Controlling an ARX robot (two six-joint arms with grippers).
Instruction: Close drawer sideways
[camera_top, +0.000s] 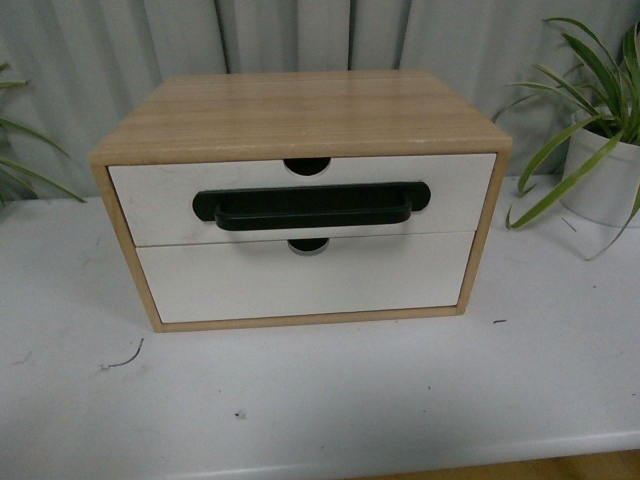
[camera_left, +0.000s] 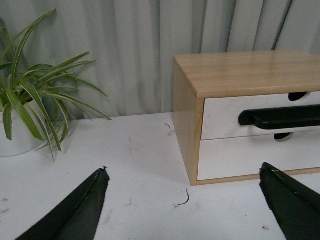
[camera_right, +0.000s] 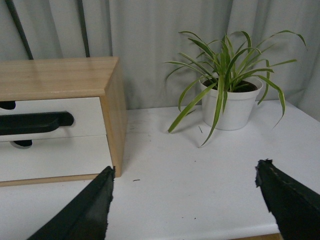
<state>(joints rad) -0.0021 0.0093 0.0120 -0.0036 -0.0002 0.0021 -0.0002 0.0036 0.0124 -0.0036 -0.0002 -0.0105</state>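
Observation:
The drawer (camera_top: 150, 205) is the upper one in a light wood cabinet (camera_top: 300, 110). It has a white front, a long black bar handle (camera_top: 310, 207) and a half-round notch in its top edge. Its front sits level with the cabinet's frame. It also shows in the left wrist view (camera_left: 220, 117) and the right wrist view (camera_right: 85, 120). Neither gripper shows in the front view. My left gripper (camera_left: 182, 177) is open over the table, left of the cabinet's front corner. My right gripper (camera_right: 185, 170) is open over the table, right of the cabinet.
A plain white drawer front (camera_top: 300, 280) without a handle lies below. The cabinet stands on a white table (camera_top: 330, 400). A potted plant (camera_right: 227, 100) stands to the right, another (camera_left: 30, 110) to the left. Grey curtains hang behind. The table's front edge is near.

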